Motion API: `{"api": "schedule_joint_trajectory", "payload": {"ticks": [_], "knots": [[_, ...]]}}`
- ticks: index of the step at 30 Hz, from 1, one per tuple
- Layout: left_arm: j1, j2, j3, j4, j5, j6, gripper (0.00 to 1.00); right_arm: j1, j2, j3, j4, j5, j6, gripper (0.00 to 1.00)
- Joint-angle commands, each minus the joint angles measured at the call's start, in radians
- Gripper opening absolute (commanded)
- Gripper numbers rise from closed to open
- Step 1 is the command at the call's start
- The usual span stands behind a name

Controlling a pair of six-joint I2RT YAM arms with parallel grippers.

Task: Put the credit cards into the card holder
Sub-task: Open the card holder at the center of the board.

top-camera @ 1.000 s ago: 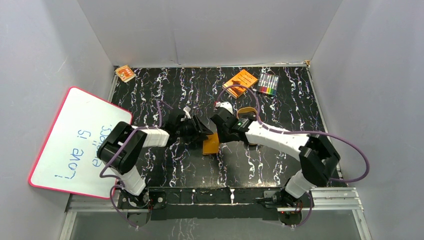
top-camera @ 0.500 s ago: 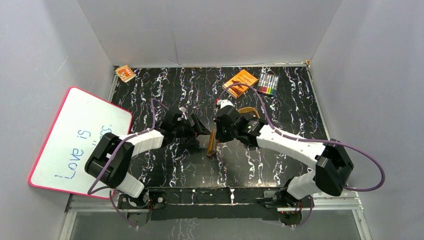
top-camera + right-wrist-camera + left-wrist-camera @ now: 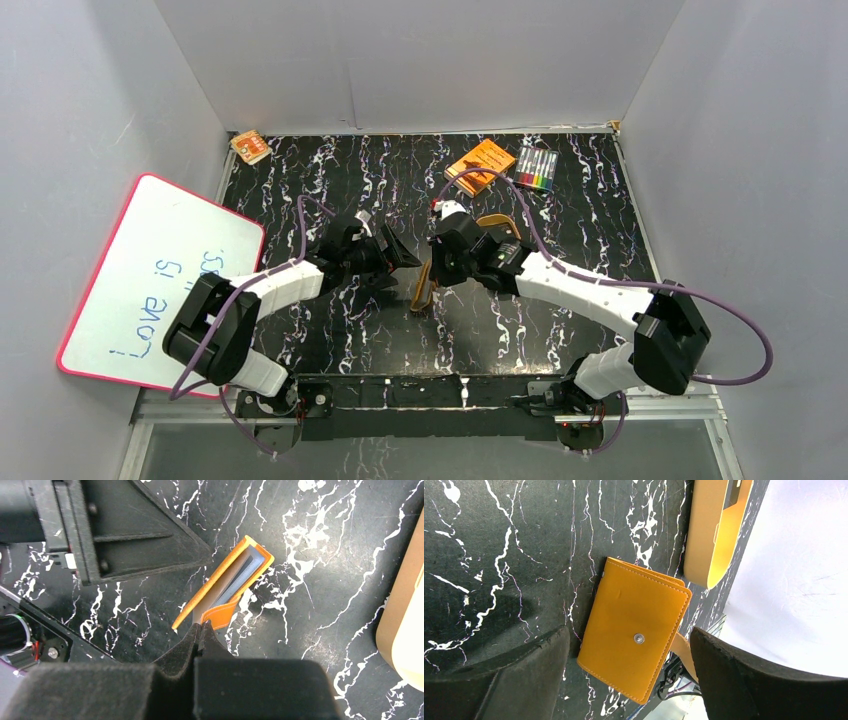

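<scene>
Folded card holder (image 3: pixel 227 587) on edge on bench (image 3: pixel 325 580), grey-blue credit cards (image 3: pixel 241 576) inside. Strap (image 3: pixel 220 616) pinched by right pincer (image 3: pixel 202 628). Spread left pincer (image 3: pixel 398 262) near, facing snap stud (image 3: pixel 639 638).

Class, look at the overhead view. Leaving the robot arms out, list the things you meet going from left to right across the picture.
whiteboard → wallet → orange book → pack of markers

Card holder (image 3: pixel 624 630): orange leather, snap stud showing; you've got it folded nearly shut, up on edge, mid-frame from above.
Credit cards (image 3: pixel 239 577): grey-blue edges, tucked between its halves.
</scene>
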Motion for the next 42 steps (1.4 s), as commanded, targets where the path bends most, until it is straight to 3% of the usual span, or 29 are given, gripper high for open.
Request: {"api": "schedule_joint_trajectory", "payload": {"ticks": [1, 8, 13, 18, 29, 37, 42], "knots": [[-0.005, -0.043, 0.010, -0.022, 0.019, 0.010, 0.87, -0.001, -0.047, 0.010, 0.071, -0.023, 0.003, 0.00], [-0.011, -0.030, 0.031, -0.019, 0.024, 0.021, 0.87, -0.001, -0.044, 0.017, 0.077, -0.028, 0.001, 0.00], [-0.014, -0.007, 0.025, -0.022, 0.023, 0.037, 0.80, -0.001, -0.047, 0.015, 0.074, -0.022, 0.001, 0.00], [-0.014, 0.017, 0.005, -0.026, 0.004, 0.059, 0.60, -0.001, -0.059, 0.005, 0.077, -0.020, 0.002, 0.00], [-0.015, 0.013, -0.075, -0.077, -0.075, 0.087, 0.00, -0.006, -0.093, -0.065, 0.069, 0.015, 0.021, 0.00], [-0.014, -0.092, -0.178, -0.112, -0.154, 0.041, 0.00, -0.014, -0.142, -0.200, 0.055, 0.060, 0.116, 0.00], [-0.015, -0.118, -0.207, -0.125, -0.158, 0.031, 0.00, -0.025, -0.157, -0.242, -0.054, 0.145, 0.192, 0.00]]}}
